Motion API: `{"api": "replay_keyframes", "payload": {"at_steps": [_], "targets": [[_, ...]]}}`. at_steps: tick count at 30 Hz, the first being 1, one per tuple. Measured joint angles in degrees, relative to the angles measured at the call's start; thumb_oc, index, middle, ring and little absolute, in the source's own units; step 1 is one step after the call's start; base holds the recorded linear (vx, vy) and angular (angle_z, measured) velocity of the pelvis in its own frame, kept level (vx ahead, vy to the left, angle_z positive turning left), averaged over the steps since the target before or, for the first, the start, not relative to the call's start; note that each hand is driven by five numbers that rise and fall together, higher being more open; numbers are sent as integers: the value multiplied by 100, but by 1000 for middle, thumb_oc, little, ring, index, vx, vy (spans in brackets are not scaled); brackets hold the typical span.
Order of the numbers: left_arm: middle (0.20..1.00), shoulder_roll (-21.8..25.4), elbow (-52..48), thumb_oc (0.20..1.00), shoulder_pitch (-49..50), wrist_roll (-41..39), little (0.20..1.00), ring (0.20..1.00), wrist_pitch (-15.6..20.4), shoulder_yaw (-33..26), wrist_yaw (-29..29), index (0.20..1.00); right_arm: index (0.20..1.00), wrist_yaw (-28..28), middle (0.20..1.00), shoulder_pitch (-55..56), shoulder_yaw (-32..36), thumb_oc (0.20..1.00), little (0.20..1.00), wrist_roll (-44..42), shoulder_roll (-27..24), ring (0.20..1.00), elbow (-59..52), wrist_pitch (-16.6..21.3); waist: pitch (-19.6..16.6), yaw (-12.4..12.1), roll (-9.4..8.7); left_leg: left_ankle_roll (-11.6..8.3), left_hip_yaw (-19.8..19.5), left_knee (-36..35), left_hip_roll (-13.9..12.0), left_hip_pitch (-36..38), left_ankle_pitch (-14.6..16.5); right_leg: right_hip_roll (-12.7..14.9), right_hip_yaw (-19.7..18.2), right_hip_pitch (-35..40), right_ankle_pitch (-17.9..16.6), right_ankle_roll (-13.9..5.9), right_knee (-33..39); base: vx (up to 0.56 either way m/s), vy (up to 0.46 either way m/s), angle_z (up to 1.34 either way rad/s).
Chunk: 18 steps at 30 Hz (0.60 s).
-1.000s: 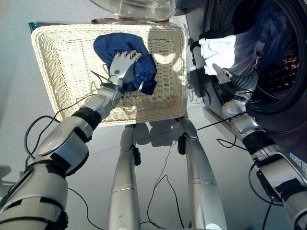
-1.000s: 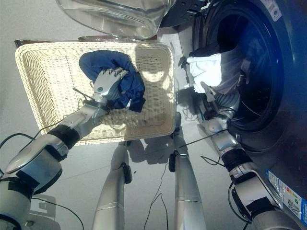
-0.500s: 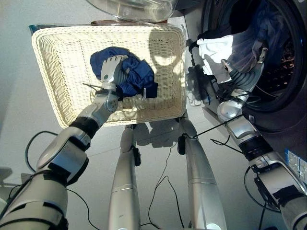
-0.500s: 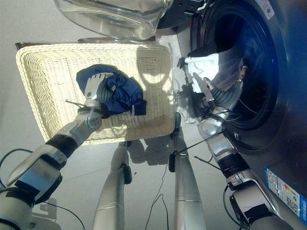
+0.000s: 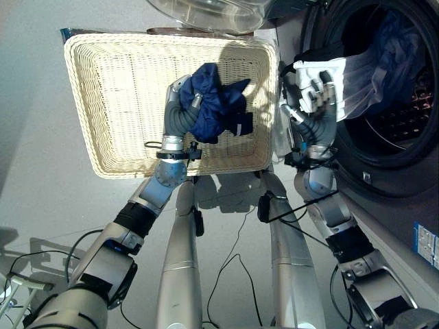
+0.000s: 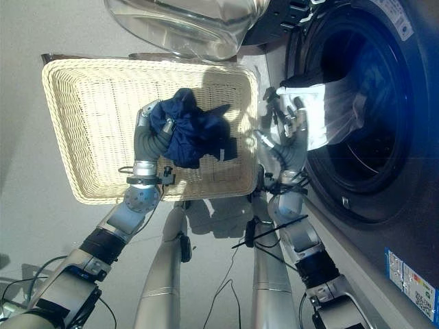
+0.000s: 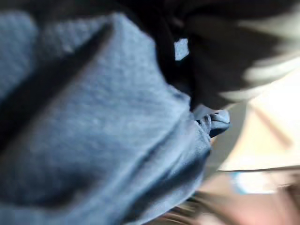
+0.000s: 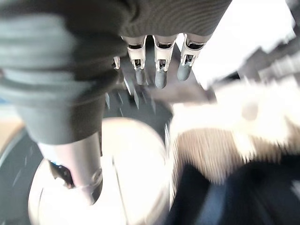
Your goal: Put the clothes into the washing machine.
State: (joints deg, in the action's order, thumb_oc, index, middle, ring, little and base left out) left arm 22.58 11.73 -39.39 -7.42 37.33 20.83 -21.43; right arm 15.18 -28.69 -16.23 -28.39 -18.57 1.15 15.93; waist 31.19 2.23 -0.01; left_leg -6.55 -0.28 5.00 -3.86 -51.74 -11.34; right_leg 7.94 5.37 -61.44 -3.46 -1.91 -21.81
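The left hand [image 5: 180,110] has its fingers [image 6: 144,118] curled tight round one bunched blue garment [image 5: 218,110], holding it above the one wicker basket [image 5: 116,96] on the floor. The right hand [image 5: 317,96] is raised at the mouth of the one washing machine [image 5: 384,157] with its fingers [image 8: 161,77] straight and loose, just in front of one white cloth [image 5: 350,75] draped over the door rim.
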Motion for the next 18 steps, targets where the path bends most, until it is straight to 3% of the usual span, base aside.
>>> {"api": "replay_keyframes", "payload": {"at_steps": [3, 7, 18], "targets": [[200, -48, -419, 200, 50, -530, 200, 200, 109, -2, 781, 200, 1000, -702, 1000, -42, -171, 1000, 1000, -509, -2, 1000, -132, -254, 0, -24, 0, -1, -22, 5, 11, 1, -1, 25, 34, 1, 43, -1, -50, -1, -35, 6], [200, -158, -763, 200, 81, -1141, 200, 200, 107, 37, 1669, 200, 1000, -1079, 1000, -117, -329, 1000, 1000, -922, -5, 1000, -133, -494, 0, -52, 0, -2, -53, 16, 38, 2, -1, 49, 38, 6, 56, -14, -70, 0, -7, 1], [200, -250, -1290, 200, 86, -2002, 200, 200, -216, 67, 3118, 200, 1000, -1200, 1000, -279, -494, 1000, 1000, -1331, -35, 1000, -338, -670, 0, -171, 0, 15, -158, 80, 62, 4, 10, 89, 100, 10, 109, 14, -230, 1, -9, 3]]}}
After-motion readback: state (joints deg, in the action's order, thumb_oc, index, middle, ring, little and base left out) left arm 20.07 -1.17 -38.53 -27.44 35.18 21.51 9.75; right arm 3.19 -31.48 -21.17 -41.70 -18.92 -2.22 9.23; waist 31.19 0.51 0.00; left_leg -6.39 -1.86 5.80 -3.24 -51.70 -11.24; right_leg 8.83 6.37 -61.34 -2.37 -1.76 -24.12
